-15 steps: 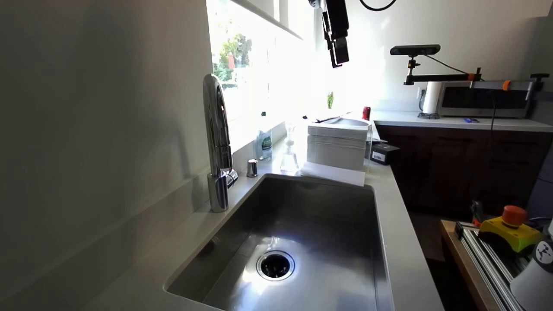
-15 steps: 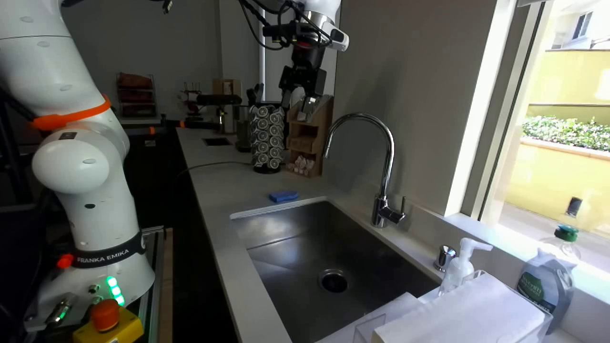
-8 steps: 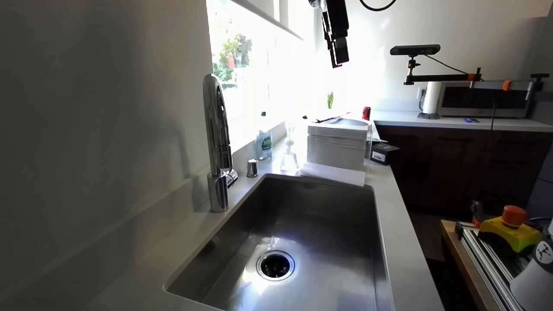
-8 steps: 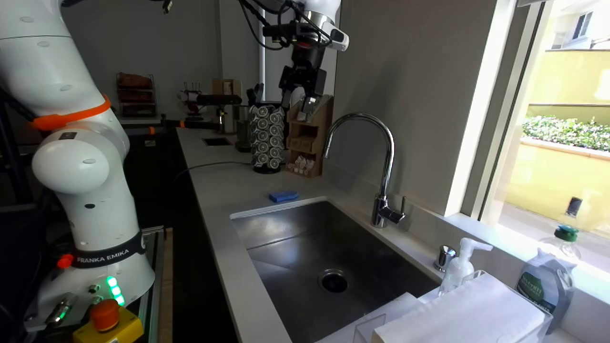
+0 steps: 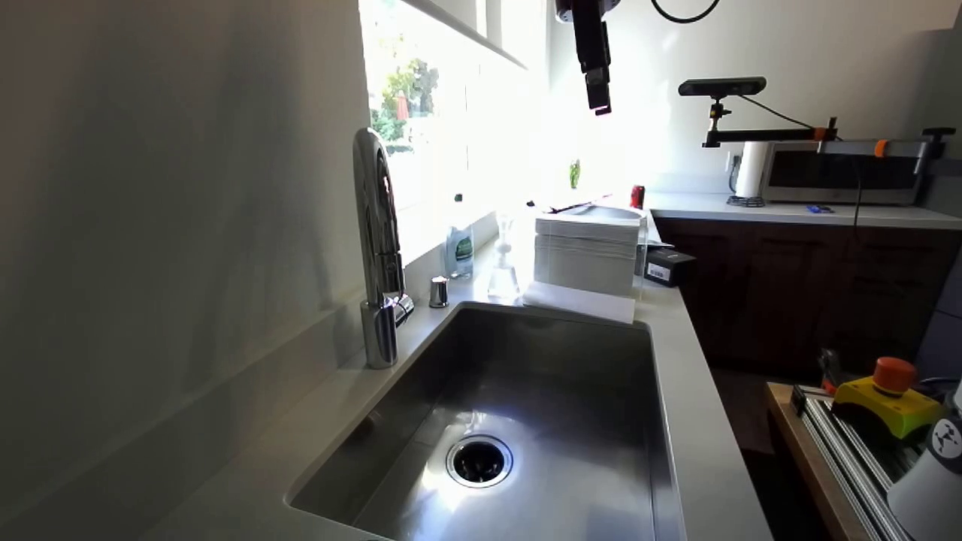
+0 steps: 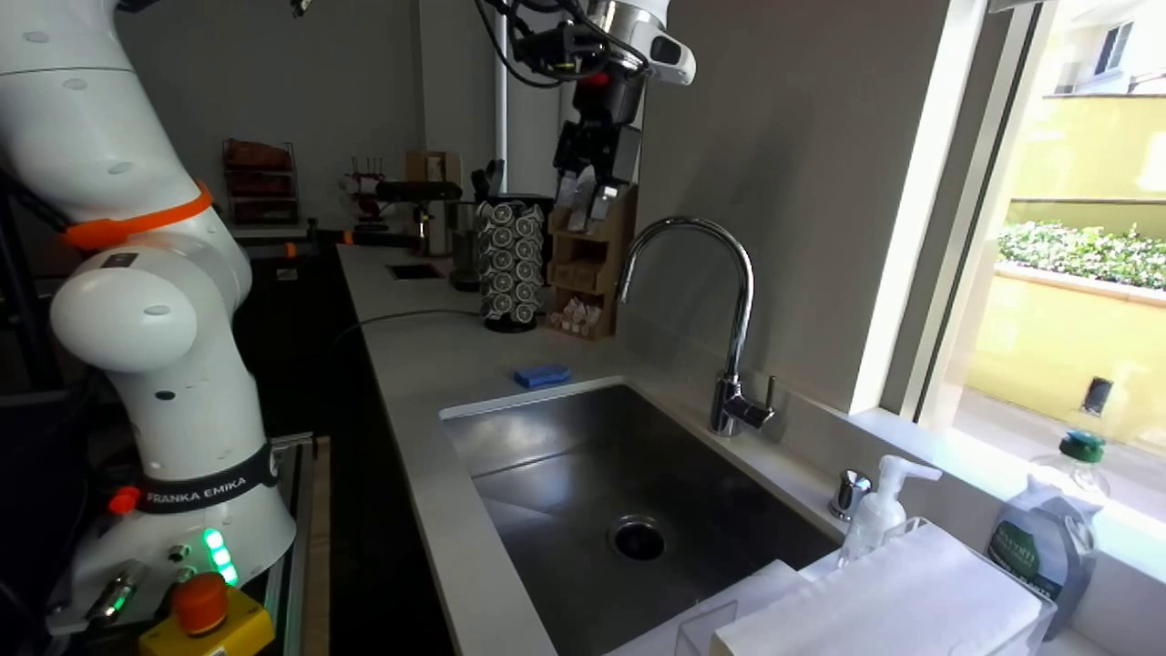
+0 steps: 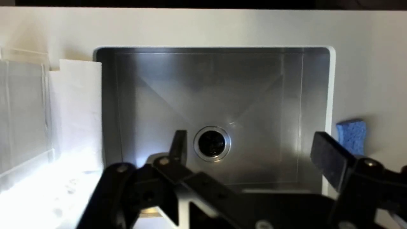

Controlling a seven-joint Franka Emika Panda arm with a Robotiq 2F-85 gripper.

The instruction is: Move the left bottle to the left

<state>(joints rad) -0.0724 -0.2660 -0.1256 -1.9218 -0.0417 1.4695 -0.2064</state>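
Note:
Two bottles stand on the counter by the window. A clear squeeze bottle has a dark green cap and a green label, and a clear pump bottle stands beside it. In an exterior view the pump bottle appears left of the squeeze bottle, so which is the left bottle depends on the view. Far above the counter, my gripper points down, well apart from both bottles. Its jaws are wide apart over the sink in the wrist view, with nothing between the fingers. Neither bottle can be made out there.
A steel sink lies beneath the gripper. The tall faucet rises at its window side. A clear holder with a stack of paper stands close by the pump bottle. A blue sponge and a capsule rack are at the sink's other end.
The arm stood still at first. Since half a second ago the gripper has shifted rightward in both exterior views and turned. Both bottles stay where they were.

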